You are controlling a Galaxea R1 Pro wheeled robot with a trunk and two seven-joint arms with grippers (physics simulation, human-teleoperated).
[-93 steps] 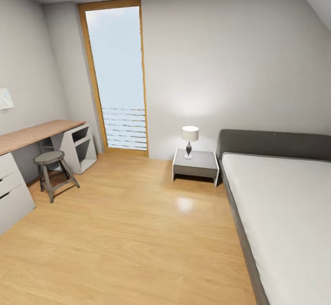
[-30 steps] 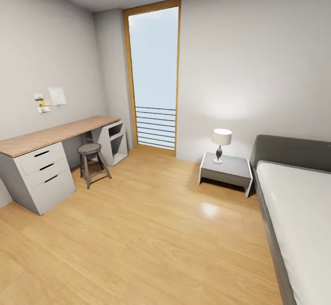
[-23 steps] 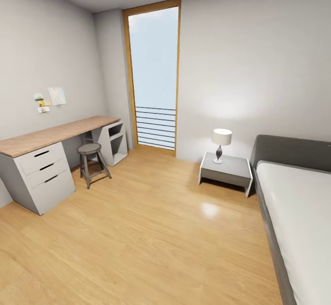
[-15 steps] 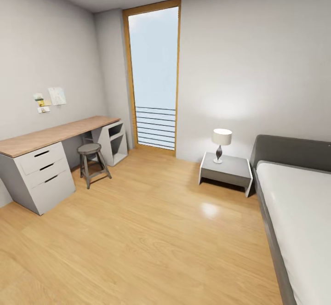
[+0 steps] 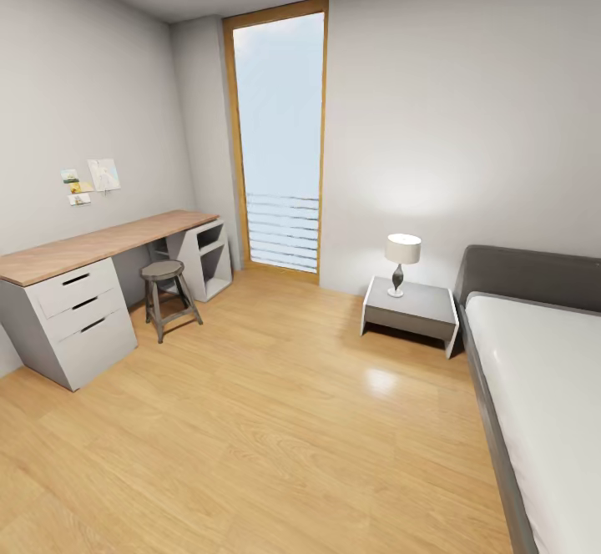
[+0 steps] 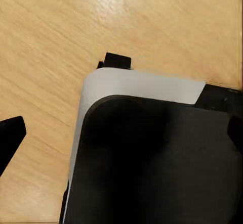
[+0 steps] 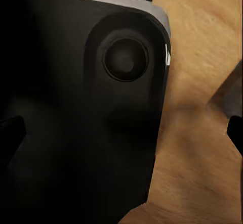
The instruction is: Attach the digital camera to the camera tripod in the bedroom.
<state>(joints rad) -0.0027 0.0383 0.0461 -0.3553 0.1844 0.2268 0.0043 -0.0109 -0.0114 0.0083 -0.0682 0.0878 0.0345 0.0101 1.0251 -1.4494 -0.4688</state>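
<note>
I am looking into the bedroom, with white walls and a light wood plank floor (image 5: pixel 275 429). The digital camera and the camera tripod are out of view. In the left wrist view my left gripper (image 6: pixel 121 133) is open, its dark fingertips (image 6: pixel 10 133) at the picture's two sides, with a black and white part of my own body and the floor beyond. My right gripper (image 7: pixel 124 128) is open too, over a black rounded part of my body and the wood floor. Neither holds anything.
A wood-topped white desk (image 5: pixel 100 241) with drawers runs along the left wall, a grey round stool (image 5: pixel 167 295) in front of it. A tall window (image 5: pixel 280 137) is at the back, with a nightstand (image 5: pixel 413 308) and lamp (image 5: pixel 402 258) to its right. The grey-framed bed (image 5: pixel 542 387) lies on the right.
Since three seconds ago the head view has drawn back and turned left, bringing the desk drawers and wall notes into view. Over the last second nothing has moved.
</note>
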